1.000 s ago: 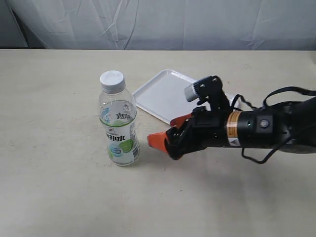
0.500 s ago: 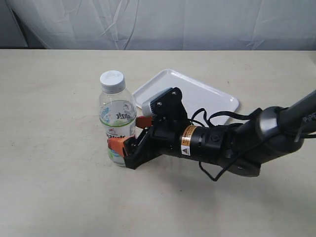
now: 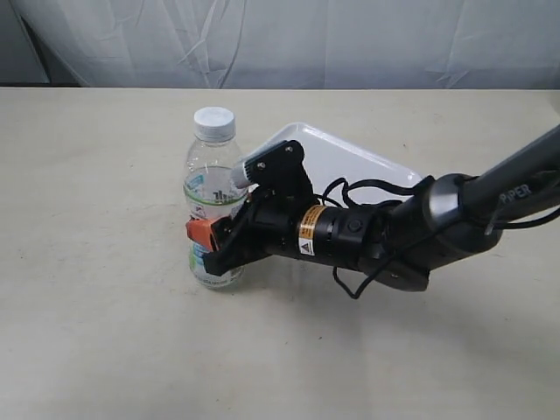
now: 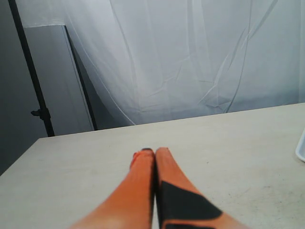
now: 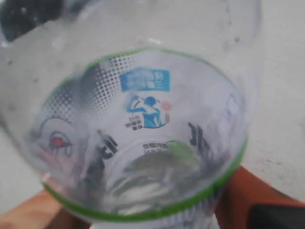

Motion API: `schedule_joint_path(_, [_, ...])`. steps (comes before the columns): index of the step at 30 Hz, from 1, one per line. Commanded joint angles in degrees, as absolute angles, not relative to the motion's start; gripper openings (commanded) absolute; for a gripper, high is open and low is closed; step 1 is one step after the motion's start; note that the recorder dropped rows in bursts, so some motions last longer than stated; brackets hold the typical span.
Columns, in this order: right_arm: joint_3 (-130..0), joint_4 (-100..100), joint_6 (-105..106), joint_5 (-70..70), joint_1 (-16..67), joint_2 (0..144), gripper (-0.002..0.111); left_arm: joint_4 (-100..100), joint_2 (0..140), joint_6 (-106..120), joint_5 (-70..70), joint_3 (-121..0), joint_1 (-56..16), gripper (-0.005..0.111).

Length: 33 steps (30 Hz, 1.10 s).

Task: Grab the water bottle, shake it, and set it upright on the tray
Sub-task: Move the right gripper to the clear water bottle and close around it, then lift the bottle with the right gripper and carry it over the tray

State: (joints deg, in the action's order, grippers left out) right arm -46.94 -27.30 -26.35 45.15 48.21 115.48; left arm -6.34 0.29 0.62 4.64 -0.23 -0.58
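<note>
Beside tray (image 3: pixel 354 159), R gripper (image 3: pixel 208 232) clamped on upright water bottle (image 3: pixel 213 175); L gripper (image 4: pixel 153 152) pressed together.

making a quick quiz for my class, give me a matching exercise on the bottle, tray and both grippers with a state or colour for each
1. bottle
2. tray
3. left gripper
4. right gripper

a. shut, holding nothing
b. clear, with a white cap
c. white, partly behind the right arm
d. closed on the bottle

Pairs: 1-b, 2-c, 3-a, 4-d
</note>
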Motion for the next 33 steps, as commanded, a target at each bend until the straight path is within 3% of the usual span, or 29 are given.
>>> schedule_joint_path(1, [-47.27, -30.58, -28.37, 43.27, 48.1, 113.1, 0.002, -6.53, 0.0, 0.39, 4.29, 0.0, -0.92, 0.0])
schedule_joint_path(6, [-51.45, -31.95, -25.82, 35.54, 47.98, 102.5, -0.001, -6.53, 0.0, 0.39, 4.29, 0.0, -0.92, 0.0])
schedule_joint_path(11, [-68.63, -40.8, -25.9, 8.99, 47.98, 84.53, -0.001, -6.53, 0.0, 0.39, 4.29, 0.0, -0.92, 0.0])
schedule_joint_path(14, [-51.72, -39.04, -39.56, 20.0, 48.01, 97.04, -0.001, -6.53, 0.0, 0.39, 4.29, 0.0, -0.92, 0.0])
schedule_joint_path(16, [-54.26, -36.07, -39.83, 28.78, 46.25, 92.68, -0.001, -6.53, 0.0, 0.39, 4.29, 0.0, -0.92, 0.0])
schedule_joint_path(17, [-66.21, -36.88, -31.08, 17.11, 44.52, 84.64, -0.001, -6.53, 0.0, 0.39, 4.29, 0.0, -0.92, 0.0])
schedule_joint_path(19, [-64.67, -37.0, -33.08, 0.39, 44.86, 87.86, -0.001, -6.53, 0.0, 0.39, 4.29, 0.0, -1.05, 0.0])
schedule_joint_path(20, [-59.73, -36.18, -35.39, 2.05, 45.55, 90.64, -0.001, -6.53, 0.0, 0.39, 4.29, 0.0, -1.05, 0.0])
schedule_joint_path(21, [-50.09, -35.54, -37.8, 14.39, 47.4, 95.01, -0.001, -6.53, 0.0, 0.39, 4.29, 0.0, -1.05, 0.0])
schedule_joint_path(22, [-50.8, -34.98, -36.91, 20.95, 47.41, 92.19, -0.001, -6.53, 0.0, 0.39, 4.29, 0.0, -1.05, 0.0])
schedule_joint_path(23, [-58.25, -33.43, -31.65, 18.31, 46.48, 88.25, -0.001, -6.53, 0.0, 0.39, 4.29, 0.0, -1.05, 0.0])
schedule_joint_path(25, [-70.44, -31.32, -26.77, 0.0, 43.99, 84.31, -0.001, -6.53, 0.0, 0.39, 4.29, 0.0, -1.05, 0.0])
schedule_joint_path(26, [-63.58, -29.01, -28.94, -1.29, 44.88, 87.62, -0.001, -6.53, 0.0, 0.39, 4.29, 0.0, -1.18, 0.0])
schedule_joint_path(28, [-45.41, -23.31, -32.76, 18.62, 49.12, 96.96, -0.001, -6.53, 0.0, 0.39, 4.29, 0.0, -1.18, 0.0])
schedule_joint_path(29, [-43.4, -20.85, -33.78, 23.63, 49.43, 97.19, -0.001, -6.53, 0.0, 0.39, 4.29, 0.0, -1.18, 0.0])
schedule_joint_path(33, [-58.43, -19.91, -19.85, 5.69, 44.31, 87.54, -0.001, -6.53, 0.0, 0.39, 4.29, 0.0, -1.18, 0.0])
